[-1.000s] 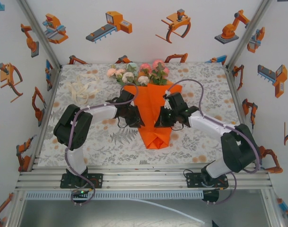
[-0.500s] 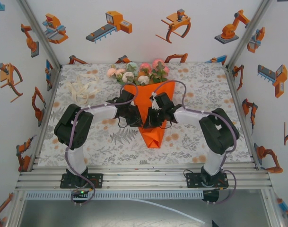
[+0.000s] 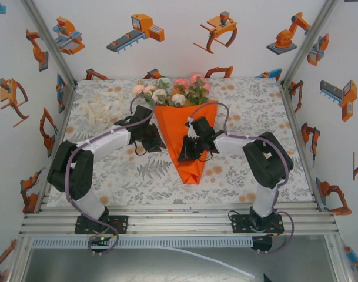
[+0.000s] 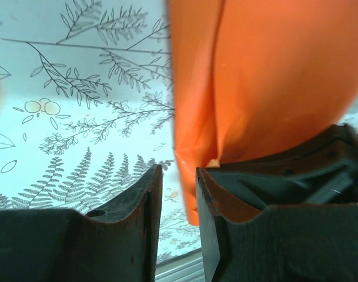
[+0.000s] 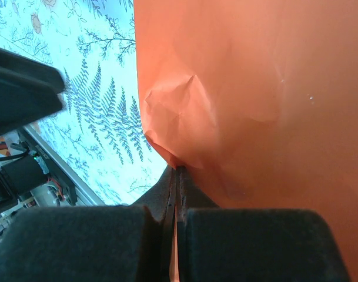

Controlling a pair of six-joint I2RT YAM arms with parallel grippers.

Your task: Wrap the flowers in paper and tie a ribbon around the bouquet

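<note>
Right end effector (image 5: 176,176) pinches the paper (image 5: 255,88) at its edge while left end effector (image 4: 177,171) stands slightly parted beside it.

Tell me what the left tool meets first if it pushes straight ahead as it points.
The orange paper: its folded edge hangs at the tips of the left tool, though depth is unclear.

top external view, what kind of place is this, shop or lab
Most likely a robot lab test cell, not a shop: white walls printed with orange robot cartoons, an aluminium frame rail at the near edge, and a leaf-print tablecloth under the bouquet.
</note>
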